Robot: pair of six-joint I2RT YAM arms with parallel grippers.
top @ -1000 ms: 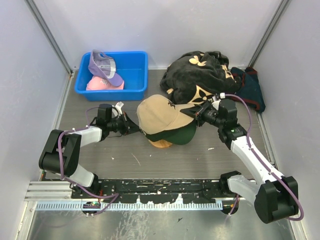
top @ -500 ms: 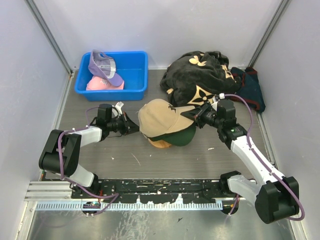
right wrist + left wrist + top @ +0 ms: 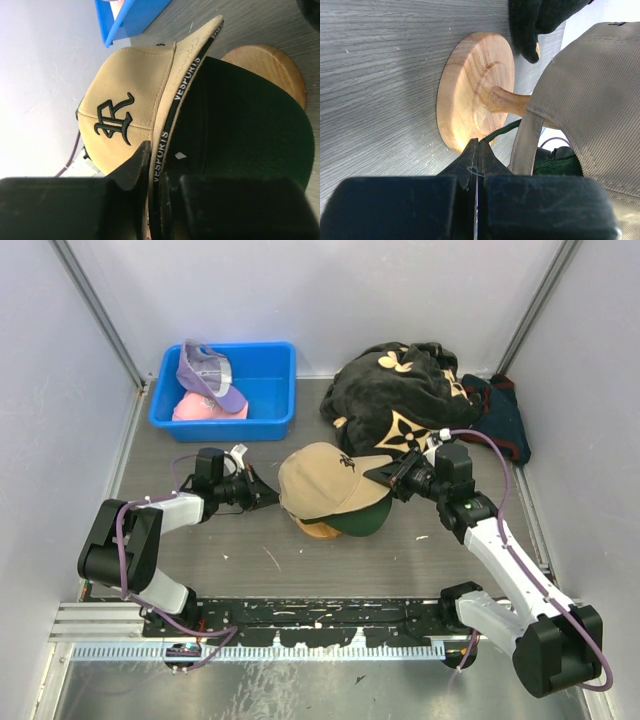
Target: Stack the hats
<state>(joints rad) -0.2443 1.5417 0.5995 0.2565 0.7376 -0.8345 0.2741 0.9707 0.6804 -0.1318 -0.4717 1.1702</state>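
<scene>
The tan cap (image 3: 325, 480) lies over the dark green cap (image 3: 368, 520) on the wooden stand (image 3: 318, 529) at mid table. My right gripper (image 3: 392, 477) is shut on the tan cap's brim (image 3: 172, 100), with the green cap (image 3: 240, 130) just beneath it. My left gripper (image 3: 262, 492) is shut on the green cap's back strap at the caps' left side. Its tips (image 3: 479, 145) sit by the stand's base (image 3: 470, 85) and the tan cap's back strap (image 3: 525, 140). The lavender cap (image 3: 205, 370) and the pink cap (image 3: 205, 408) lie in the blue bin (image 3: 270, 390).
A large black cloth with tan flower marks (image 3: 400, 390) is heaped at the back right, close behind the right gripper. A dark blue cloth (image 3: 505, 420) lies beside it. Grey walls enclose the table on three sides.
The tan cap has come down and slightly right over the green cap, hiding more of it. My right gripper moved with it. The left arm has not moved.
</scene>
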